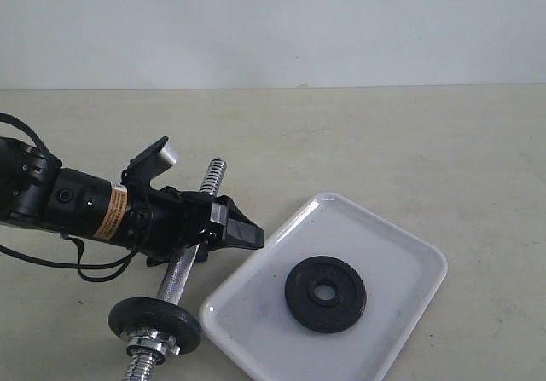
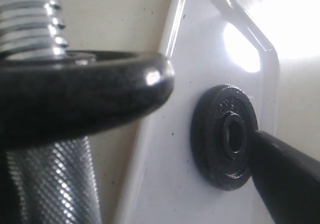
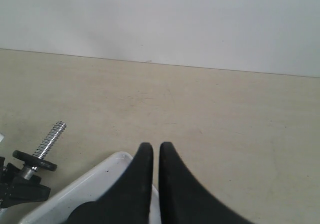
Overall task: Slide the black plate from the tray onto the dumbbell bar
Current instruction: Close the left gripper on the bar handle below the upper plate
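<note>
The fingers (image 2: 287, 181) of the left gripper (image 1: 247, 233) are shown spread wide, with nothing clamped between them. Only one black finger appears in the left wrist view, where its tip overlaps the black plate (image 2: 225, 136) in the line of sight. In the exterior view, however, the tips are seen apart from the plate, just beside the near rim of the tray (image 1: 256, 308). The fingers (image 3: 142, 174) of the right gripper (image 3: 151, 148) are drawn almost together and are empty. They are held above a corner of the tray, and this gripper is not captured in the exterior view. The black plate is shown lying flat on the tray floor, roughly central, with its centre hole facing up and no finger on it. The body of the left gripper is positioned across the knurled middle of the dumbbell bar (image 1: 181, 272), which rests on the table (image 1: 384, 142) alongside the tray. A second black disc (image 1: 155, 323) is already seated near the bar's close threaded end, and a third near the far threaded end. Progress is judged to be at an early stage, since the plate has been neither grasped nor moved off the tray. The plate remains to be gripped, lifted clear of the rim, aligned by its hole with a bar end and slid on. The bar will probably need to be steadied meanwhile.
</note>
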`<state>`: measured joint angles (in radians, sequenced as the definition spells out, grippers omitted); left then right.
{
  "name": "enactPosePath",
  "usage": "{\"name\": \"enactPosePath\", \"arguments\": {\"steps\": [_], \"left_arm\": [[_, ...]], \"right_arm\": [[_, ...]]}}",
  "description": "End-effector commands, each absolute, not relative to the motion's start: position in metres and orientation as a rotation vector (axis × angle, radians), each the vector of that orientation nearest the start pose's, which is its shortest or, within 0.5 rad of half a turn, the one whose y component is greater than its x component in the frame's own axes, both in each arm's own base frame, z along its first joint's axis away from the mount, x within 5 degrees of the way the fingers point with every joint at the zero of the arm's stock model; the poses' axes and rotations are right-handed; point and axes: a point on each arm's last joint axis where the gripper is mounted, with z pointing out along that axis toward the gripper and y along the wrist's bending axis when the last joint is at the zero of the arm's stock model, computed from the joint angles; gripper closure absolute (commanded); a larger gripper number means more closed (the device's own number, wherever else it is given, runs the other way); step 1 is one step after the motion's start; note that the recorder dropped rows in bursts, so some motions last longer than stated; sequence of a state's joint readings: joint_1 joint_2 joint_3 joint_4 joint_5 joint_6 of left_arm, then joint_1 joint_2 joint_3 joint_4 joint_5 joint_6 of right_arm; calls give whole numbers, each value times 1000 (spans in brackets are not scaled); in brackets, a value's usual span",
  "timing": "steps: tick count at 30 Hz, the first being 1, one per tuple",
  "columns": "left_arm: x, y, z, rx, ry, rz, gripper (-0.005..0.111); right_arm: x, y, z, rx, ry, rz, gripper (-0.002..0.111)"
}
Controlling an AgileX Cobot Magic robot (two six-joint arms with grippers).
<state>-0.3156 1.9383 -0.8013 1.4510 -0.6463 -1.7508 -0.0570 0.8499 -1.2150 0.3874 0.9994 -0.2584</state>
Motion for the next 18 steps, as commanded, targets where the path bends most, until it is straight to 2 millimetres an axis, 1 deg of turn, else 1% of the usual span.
{"name": "enactPosePath", "arguments": {"steps": [1, 4, 10, 14, 15, 17, 18], "left_arm": [[287, -153, 100, 262, 2592, -1052, 0], [287, -152, 100, 283, 2587, -1033, 0], [289, -149, 97, 263, 2600, -970, 0], [294, -145, 95, 187, 2605, -901, 0], [294, -145, 94, 186, 2607, -894, 2], [294, -145, 88, 191, 2610, -906, 14], [293, -147, 88, 211, 2606, -925, 25]], "right_arm": [[135, 21, 449, -182, 2052, 266, 106], [135, 21, 449, -182, 2052, 266, 106], [135, 21, 449, -182, 2052, 266, 106], [135, 21, 449, -183, 2053, 266, 106], [135, 21, 449, -183, 2053, 266, 106], [135, 21, 449, -184, 2055, 267, 106], [135, 21, 449, -184, 2055, 267, 106]]}}
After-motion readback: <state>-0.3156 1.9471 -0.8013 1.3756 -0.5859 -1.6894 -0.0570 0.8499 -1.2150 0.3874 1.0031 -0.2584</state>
